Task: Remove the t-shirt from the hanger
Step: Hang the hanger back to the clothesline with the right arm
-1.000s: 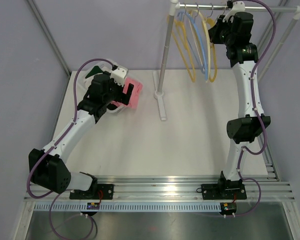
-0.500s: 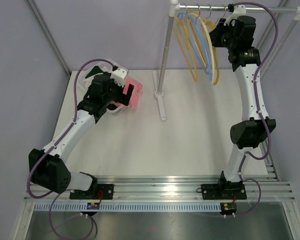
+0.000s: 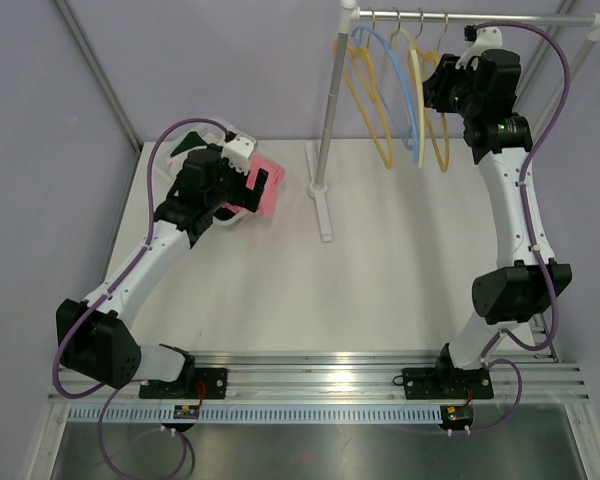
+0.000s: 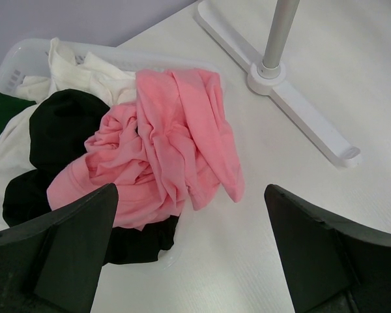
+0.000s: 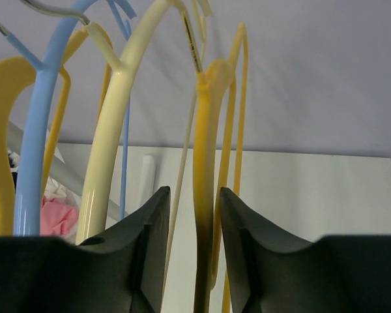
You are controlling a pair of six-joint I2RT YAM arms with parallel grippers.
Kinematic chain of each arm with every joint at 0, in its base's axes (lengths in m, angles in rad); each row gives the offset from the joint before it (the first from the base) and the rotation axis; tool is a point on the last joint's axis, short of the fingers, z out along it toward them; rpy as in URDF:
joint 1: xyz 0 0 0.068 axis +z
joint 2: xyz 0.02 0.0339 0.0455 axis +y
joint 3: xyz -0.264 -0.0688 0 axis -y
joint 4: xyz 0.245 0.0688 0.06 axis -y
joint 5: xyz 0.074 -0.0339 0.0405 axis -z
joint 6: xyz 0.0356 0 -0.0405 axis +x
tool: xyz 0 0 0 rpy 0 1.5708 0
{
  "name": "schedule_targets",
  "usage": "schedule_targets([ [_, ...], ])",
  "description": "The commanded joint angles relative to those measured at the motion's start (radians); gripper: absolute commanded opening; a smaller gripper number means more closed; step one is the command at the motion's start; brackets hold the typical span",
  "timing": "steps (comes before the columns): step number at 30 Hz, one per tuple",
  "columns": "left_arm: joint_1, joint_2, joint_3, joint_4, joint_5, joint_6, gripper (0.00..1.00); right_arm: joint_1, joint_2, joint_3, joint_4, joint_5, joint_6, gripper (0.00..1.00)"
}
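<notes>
The pink t-shirt [image 4: 163, 143] lies crumpled on top of black and white clothes in a white basket [image 4: 16, 55] at the table's far left. My left gripper [image 4: 189, 189] hovers over it, open wide and empty; in the top view the left gripper [image 3: 252, 190] covers part of the t-shirt [image 3: 268, 188]. A bare yellow hanger [image 5: 205, 163] hangs from the rail. My right gripper [image 5: 194, 192] is open around the hanger's arm, with a gap showing at the left finger. From above, the right gripper [image 3: 442, 88] is up at this hanger [image 3: 442, 130].
A cream hanger [image 5: 111, 143], a blue hanger [image 5: 36, 143] and another yellow hanger [image 5: 0, 130] hang bare to the left on the rail [image 3: 520, 17]. The rack's pole [image 3: 330, 110] and foot [image 3: 323, 210] stand mid-table. A green garment [image 4: 0, 111] lies in the basket.
My right gripper has opened off the yellow hanger and moved back from the rail. The hangers have spread apart a little and still hang tilted. The left arm has not moved.
</notes>
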Motion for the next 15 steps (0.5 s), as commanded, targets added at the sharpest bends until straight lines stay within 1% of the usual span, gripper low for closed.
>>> schedule_targets([
  [1, -0.009, -0.052, 0.003, 0.038, 0.019, 0.006, 0.99, -0.002, -0.09, -0.036, 0.041, 0.044, -0.012, 0.44],
  [4, -0.012, -0.052, 0.003, 0.037, 0.016, 0.007, 0.99, -0.002, -0.139, -0.085, 0.052, 0.042, -0.012, 0.48],
  [5, -0.012, -0.052, 0.004, 0.037, 0.015, 0.007, 0.99, -0.002, -0.151, -0.094, 0.054, 0.041, -0.012, 0.52],
  [8, -0.017, -0.055, 0.004, 0.033, 0.014, 0.009, 0.99, -0.004, -0.197, -0.129, 0.054, 0.041, -0.013, 0.56],
  [9, -0.018, -0.057, 0.003, 0.032, 0.014, 0.012, 0.99, -0.002, -0.21, -0.137, 0.051, 0.047, -0.015, 0.61],
  [11, -0.023, -0.065, 0.001, 0.027, 0.009, 0.013, 0.99, -0.002, -0.239, -0.155, 0.043, 0.053, -0.013, 0.68],
  [12, -0.023, -0.075, 0.0, 0.03, 0.006, 0.013, 0.99, -0.002, -0.25, -0.16, 0.038, 0.053, -0.013, 0.77],
  [13, -0.024, -0.082, -0.003, 0.03, 0.005, 0.013, 0.99, -0.004, -0.266, -0.165, 0.028, 0.051, -0.013, 0.83],
  [15, -0.024, -0.095, -0.007, 0.03, 0.003, 0.01, 0.99, -0.004, -0.286, -0.18, 0.022, 0.053, -0.006, 0.87],
])
